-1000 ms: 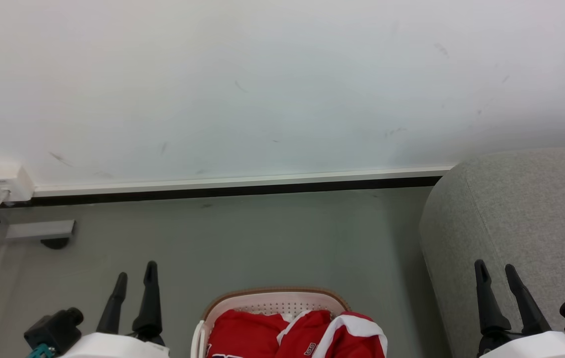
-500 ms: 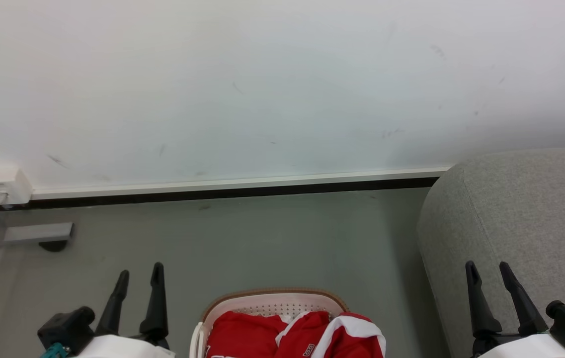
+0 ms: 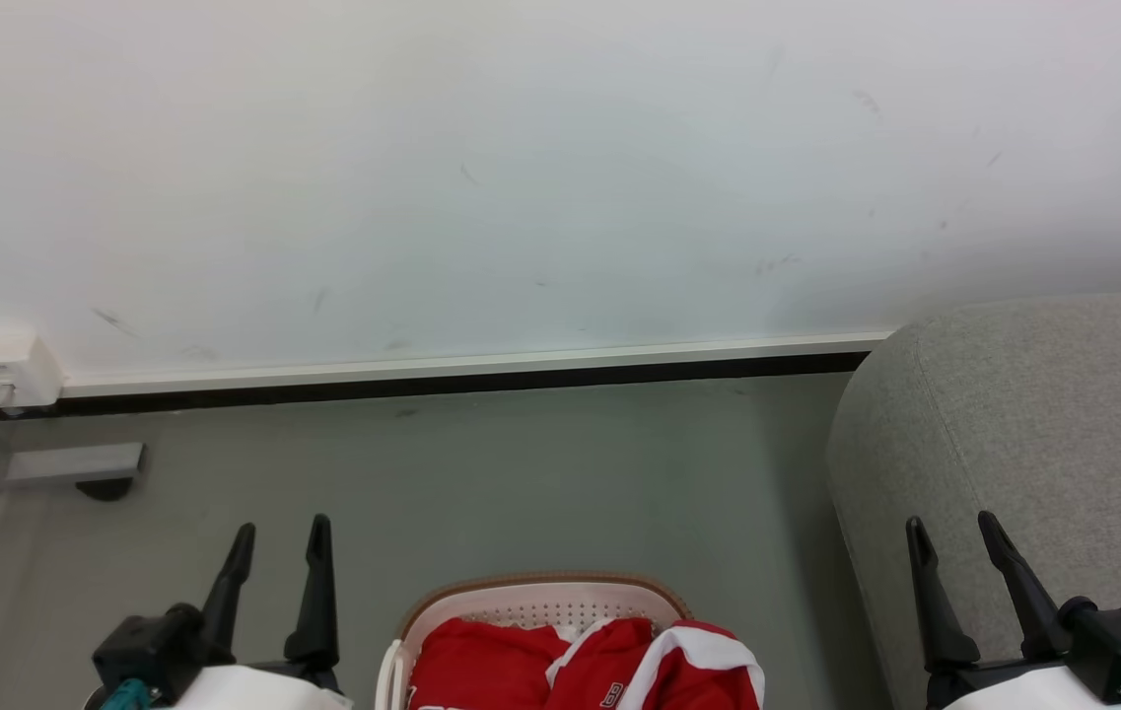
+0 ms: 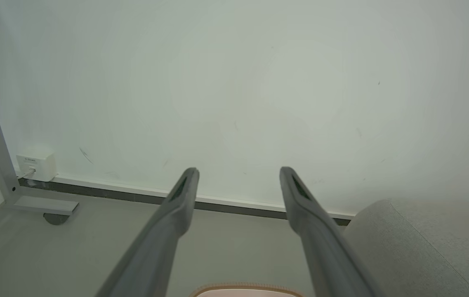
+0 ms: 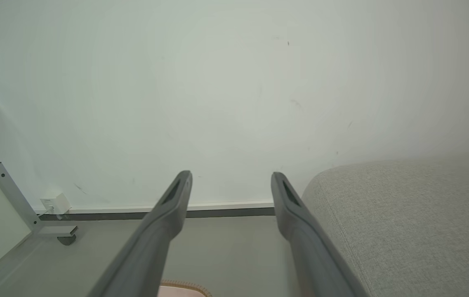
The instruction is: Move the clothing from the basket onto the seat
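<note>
In the head view the left gripper (image 3: 282, 530) and right gripper (image 3: 950, 523) both stand empty with their fingers spread. Between them, nearer the left one, one basket (image 3: 540, 582) holds the clothing (image 3: 491, 661), a red heap whose pieces cannot be counted, clear of both tools. One seat (image 3: 1043, 424) lies behind the right gripper's fingers. The left wrist view gives the basket's brown rim below its two parted fingers, with the seat off to their right. The right wrist view sets the seat just beside its right finger.
</note>
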